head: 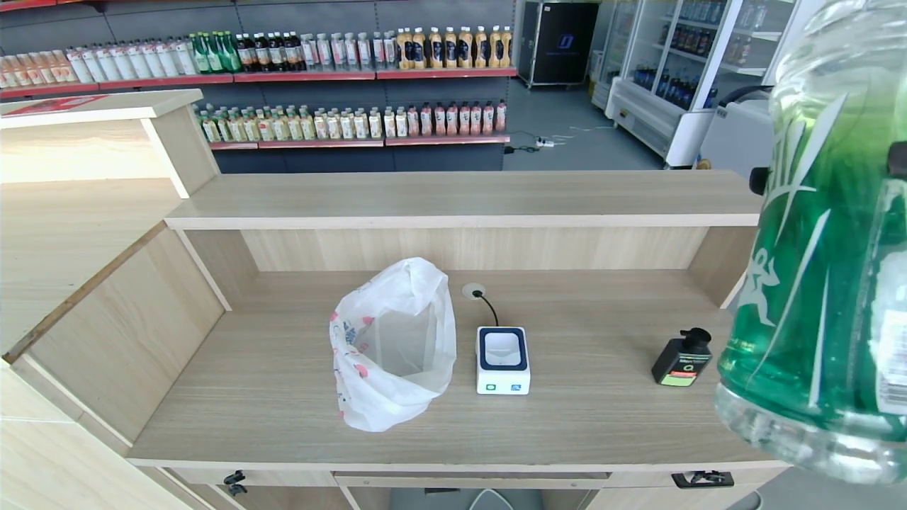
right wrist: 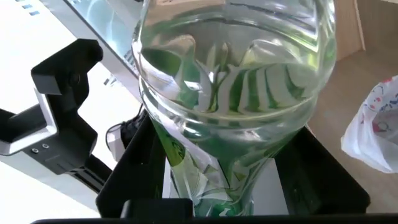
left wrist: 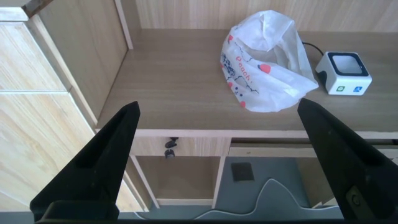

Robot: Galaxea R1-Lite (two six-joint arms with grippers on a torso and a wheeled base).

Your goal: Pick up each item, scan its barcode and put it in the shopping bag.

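One green bottle (head: 815, 283) in right tool (right wrist: 227, 186)

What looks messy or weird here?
Nothing is spilled or broken. The green bottle looks giant only because the right fingers hold it up close to the head camera. The shopping bag stands open beside the scanner, and a small black bottle waits on the counter.
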